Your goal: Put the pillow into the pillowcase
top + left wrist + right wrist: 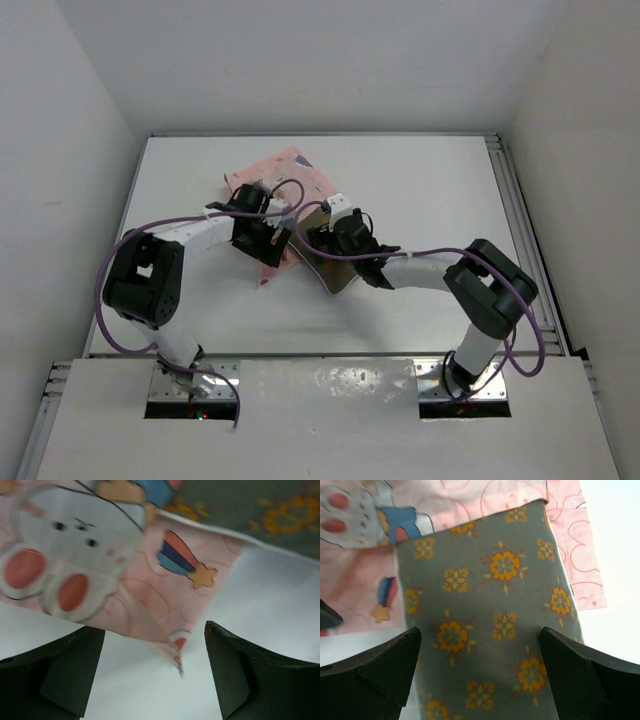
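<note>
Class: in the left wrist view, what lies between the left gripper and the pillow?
The pink pillowcase: its printed cloth spans from the left gripper up to the pillow, with bare table beside it. The left wrist view shows this.

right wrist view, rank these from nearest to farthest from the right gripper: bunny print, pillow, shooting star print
From the right gripper:
1. pillow, directly between the open jaws.
2. shooting star print, at the picture's left, on the pillowcase.
3. bunny print, in the top left corner, farthest.
</note>
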